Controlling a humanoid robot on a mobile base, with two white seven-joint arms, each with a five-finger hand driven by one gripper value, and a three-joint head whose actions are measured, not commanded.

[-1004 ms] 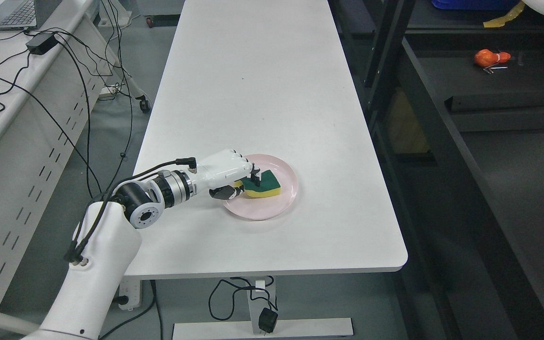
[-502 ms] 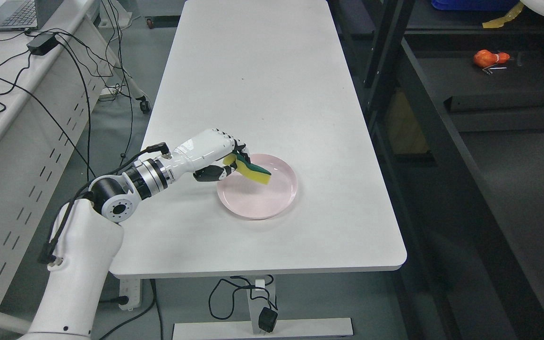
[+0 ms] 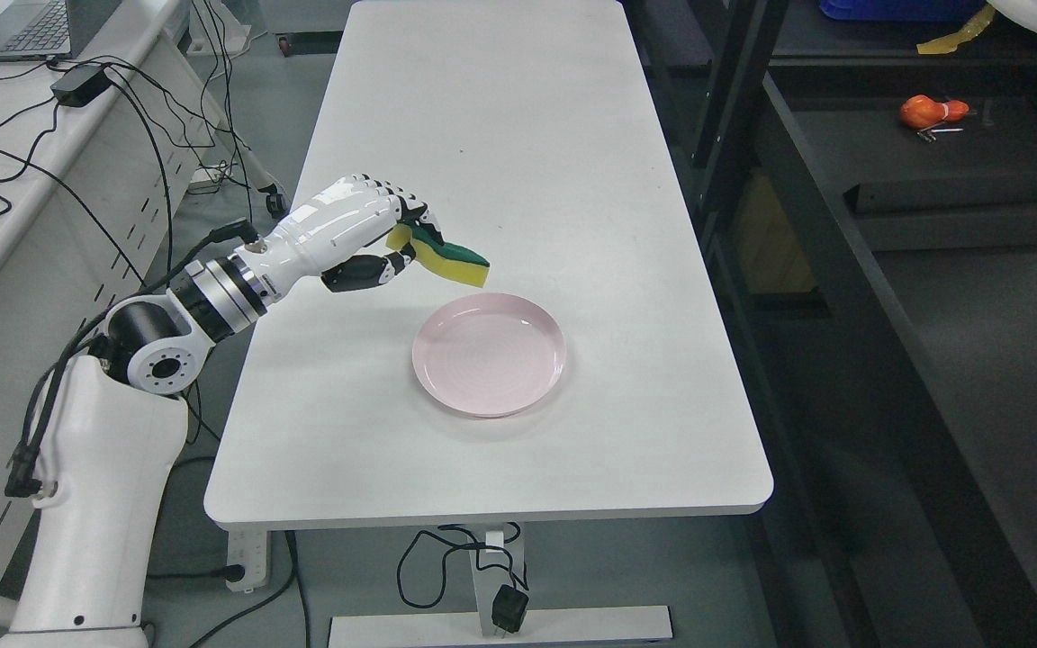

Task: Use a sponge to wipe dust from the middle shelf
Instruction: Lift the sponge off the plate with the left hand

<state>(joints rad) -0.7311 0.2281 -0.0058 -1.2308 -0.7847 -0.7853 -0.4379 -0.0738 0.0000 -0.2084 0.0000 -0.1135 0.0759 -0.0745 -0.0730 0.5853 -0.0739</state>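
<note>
Sponge (image 3: 448, 255) in left hand (image 3: 352, 236) (apparently unlabelled)

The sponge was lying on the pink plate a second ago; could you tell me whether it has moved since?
Yes. The sponge is off the pink plate, held up-left of it in the left robot hand.

Only one view is given — taken from the robot's head, looking steeply down and forward along the length of a white counter (image 3: 500, 135). The counter is seen at middling range, its near edge low in frame; a dark shelf (image 3: 933, 171) fills the right side, a desk with cables (image 3: 77, 99) the left.
</note>
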